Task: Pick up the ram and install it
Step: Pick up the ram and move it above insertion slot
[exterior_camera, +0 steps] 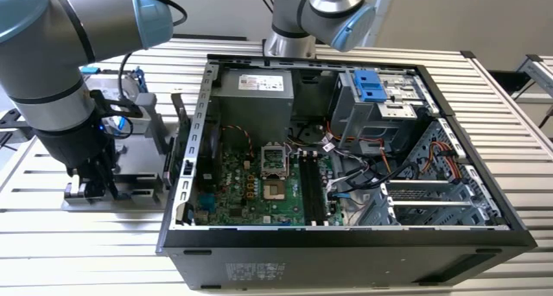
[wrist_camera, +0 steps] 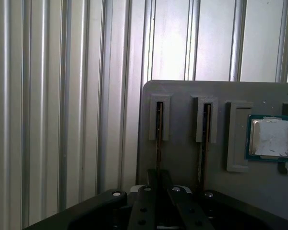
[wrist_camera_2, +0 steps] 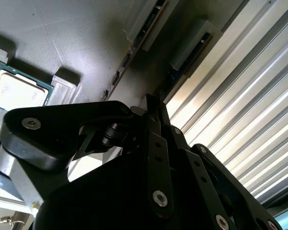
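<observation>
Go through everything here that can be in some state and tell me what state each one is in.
computer case: open, side panel off
memory slots: empty
ram: standing on edge in its holder on the grey fixture, not installed
second ram stick: standing on edge in the neighbouring holder
processor chip: lying flat in a fixture recess
gripper: down at the fixture, in line with the ram

Tray (exterior_camera: 138, 192) at exterior view's left of case (exterior_camera: 346, 257); ram (wrist_camera: 159, 125) slotted in tray.
</observation>
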